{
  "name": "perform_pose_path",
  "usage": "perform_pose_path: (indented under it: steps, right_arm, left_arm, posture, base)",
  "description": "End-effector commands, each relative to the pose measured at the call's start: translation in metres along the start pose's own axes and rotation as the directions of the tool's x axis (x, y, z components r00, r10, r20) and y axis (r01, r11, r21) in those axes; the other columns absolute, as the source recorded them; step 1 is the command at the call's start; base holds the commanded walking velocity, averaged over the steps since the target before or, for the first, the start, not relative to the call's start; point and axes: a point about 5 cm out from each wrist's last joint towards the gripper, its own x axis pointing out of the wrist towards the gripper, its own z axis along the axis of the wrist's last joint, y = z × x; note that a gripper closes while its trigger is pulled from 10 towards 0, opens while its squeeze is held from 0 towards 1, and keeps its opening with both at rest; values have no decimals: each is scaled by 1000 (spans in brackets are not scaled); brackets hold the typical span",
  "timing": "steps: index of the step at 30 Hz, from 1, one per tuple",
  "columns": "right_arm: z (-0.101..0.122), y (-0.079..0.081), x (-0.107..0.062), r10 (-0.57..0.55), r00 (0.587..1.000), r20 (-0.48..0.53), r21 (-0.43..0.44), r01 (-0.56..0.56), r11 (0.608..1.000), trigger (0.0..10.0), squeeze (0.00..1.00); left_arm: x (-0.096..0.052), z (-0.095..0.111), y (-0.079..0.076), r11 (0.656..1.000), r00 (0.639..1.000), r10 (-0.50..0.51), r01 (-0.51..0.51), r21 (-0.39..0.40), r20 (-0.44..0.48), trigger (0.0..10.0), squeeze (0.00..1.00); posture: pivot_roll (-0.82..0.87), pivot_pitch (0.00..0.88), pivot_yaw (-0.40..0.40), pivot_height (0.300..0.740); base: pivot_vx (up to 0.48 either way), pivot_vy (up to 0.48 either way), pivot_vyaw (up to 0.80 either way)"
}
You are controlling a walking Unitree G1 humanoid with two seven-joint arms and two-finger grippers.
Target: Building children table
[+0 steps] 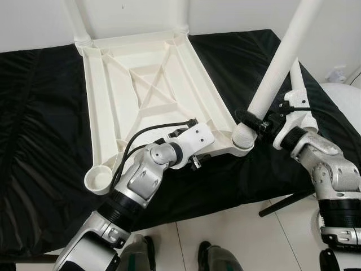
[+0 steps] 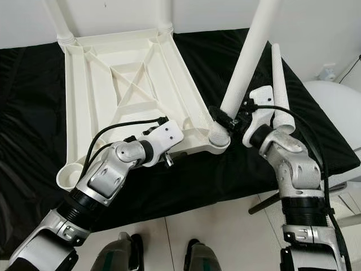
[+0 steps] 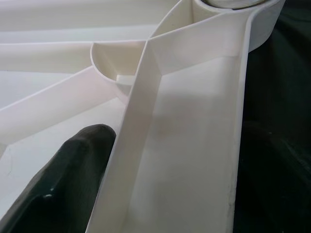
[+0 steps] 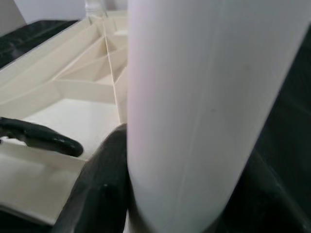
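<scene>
From the head, the tabletop (image 1: 155, 90) lies upside down on the black cloth (image 1: 39, 141). The right gripper (image 1: 260, 125) pinches a leg (image 1: 279, 68) standing tilted in the near right corner socket (image 1: 243, 138). A spare leg (image 2: 279, 84) lies by the cloth's right edge.

Left wrist: the left gripper (image 1: 197, 161) has one finger (image 3: 68, 179) inside the near rim; I cannot tell how wide it is.

Right wrist: a finger (image 4: 104, 184) presses the leg.

The leg looks half in. Next, I think, straighten and push it down.
</scene>
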Motion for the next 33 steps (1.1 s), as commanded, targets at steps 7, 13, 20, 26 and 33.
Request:
perform_pose_path:
  steps: [7, 13, 20, 26, 33]
  right_arm:
    - [-10, 6, 0, 40, 995, -88, -14, -41, 999, 10000, 0]
    - [-13, 6, 3, 16, 997, -74, -56, -21, 998, 10000, 0]
    - [-25, 3, 6, -31, 999, -44, -43, 29, 999, 10000, 0]
    - [-42, 5, 8, -64, 997, -44, -6, 64, 998, 10000, 0]
    - [-49, 12, 8, -50, 998, -38, -32, 48, 998, 10000, 0]
  left_arm:
    - [2, -28, 1, 997, 991, 58, -64, -44, -121, 10000, 0]
    - [2, -28, 2, 997, 991, 61, -67, -47, -121, 10000, 0]
    - [2, -28, 1, 996, 991, 63, -69, -49, -121, 10000, 0]
    - [1, -29, 2, 996, 990, 64, -70, -51, -124, 10000, 0]
    - [1, -28, 2, 996, 991, 63, -69, -48, -122, 10000, 0]
  posture:
    - [-28, 120, 6, 740]
    - [-28, 122, 2, 740]
    - [-23, 122, 0, 740]
    - [-20, 117, 4, 740]
    - [-23, 113, 8, 740]
  base:
    - [0, 0, 0]
    - [0, 0, 0]
    - [0, 0, 0]
    - [0, 0, 0]
    - [0, 0, 0]
